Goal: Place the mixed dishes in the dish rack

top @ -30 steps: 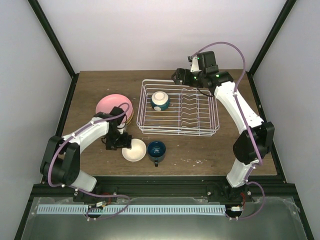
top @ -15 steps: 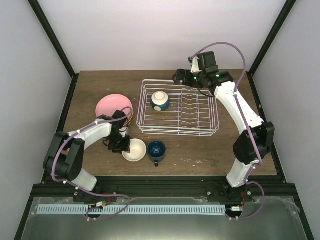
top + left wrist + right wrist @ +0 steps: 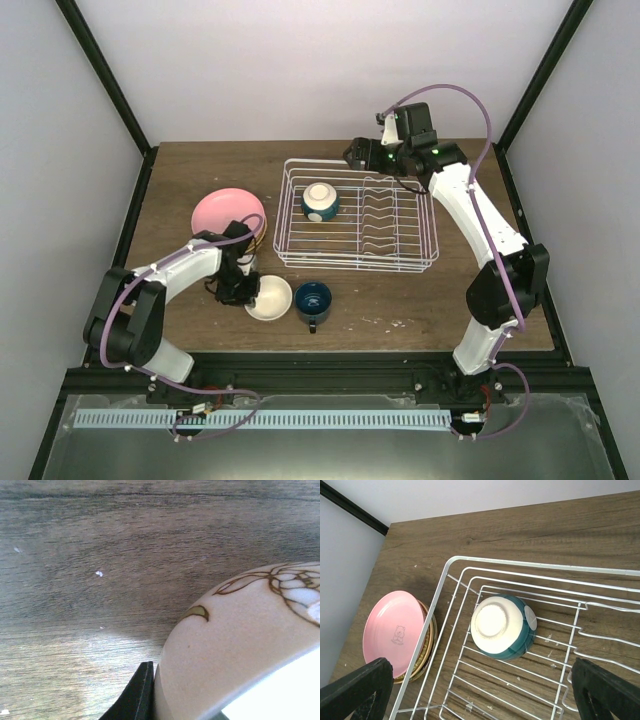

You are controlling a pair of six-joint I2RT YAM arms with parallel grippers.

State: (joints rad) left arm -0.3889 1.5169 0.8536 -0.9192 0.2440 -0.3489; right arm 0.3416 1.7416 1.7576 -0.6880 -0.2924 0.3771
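The cream bowl (image 3: 268,299) stands on the table in front of the dish rack (image 3: 432,262). My left gripper (image 3: 246,291) is shut on its left rim; in the left wrist view one black finger (image 3: 141,694) presses flat against the bowl's outer wall (image 3: 240,650), and the other finger is hidden. A white-and-blue bowl (image 3: 320,200) lies upside down in the rack's left part (image 3: 502,626). My right gripper (image 3: 352,155) hovers open above the rack's back edge, holding nothing (image 3: 480,697). The dark blue mug (image 3: 312,300) stands right of the cream bowl.
The pink plate (image 3: 228,210) rests on the tan-yellow plate (image 3: 428,642) just left of the rack's wire rim (image 3: 440,587). Upright prongs (image 3: 385,220) fill the rack's right half. Black frame posts (image 3: 105,80) flank the table.
My left gripper slid a little toward the cream bowl and closed on its left rim. The right arm and the other dishes have not moved.
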